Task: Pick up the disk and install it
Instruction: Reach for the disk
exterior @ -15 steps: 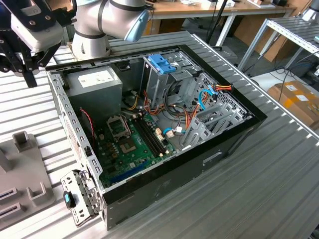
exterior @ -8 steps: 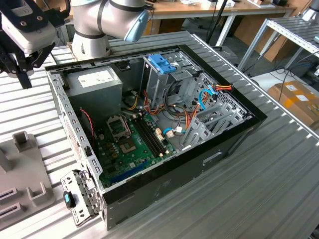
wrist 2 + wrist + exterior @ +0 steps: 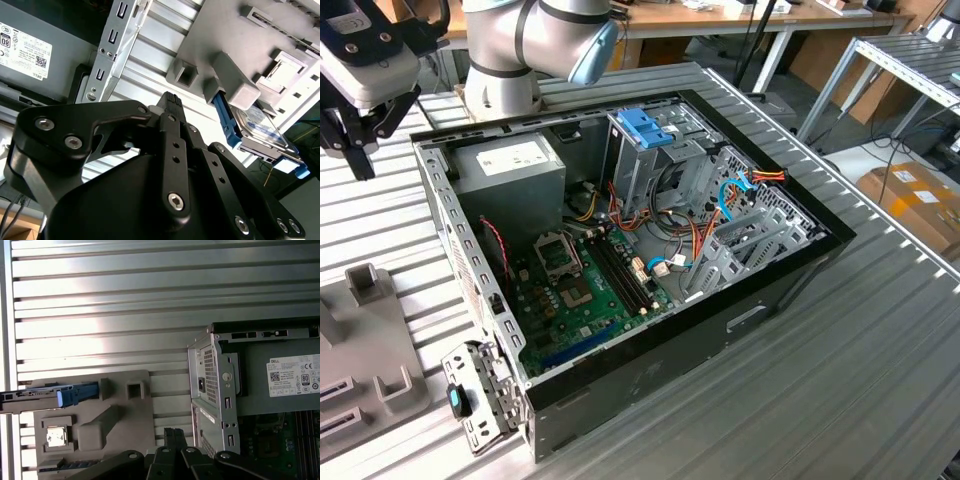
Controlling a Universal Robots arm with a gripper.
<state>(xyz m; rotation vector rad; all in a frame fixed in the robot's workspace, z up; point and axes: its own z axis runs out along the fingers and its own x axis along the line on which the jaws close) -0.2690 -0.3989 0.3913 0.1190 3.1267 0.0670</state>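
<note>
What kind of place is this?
Probably a robotics lab or workshop: a robot arm stands by an open computer case on a ribbed metal table, with workbenches behind.

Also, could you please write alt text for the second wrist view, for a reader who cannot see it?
The disk, grey metal in a light-blue carrier, sits in a grey holder block on the ribbed metal table, beyond the black gripper, which is shut and holds nothing. The corner of an open computer case lies beside the holder block.
</note>
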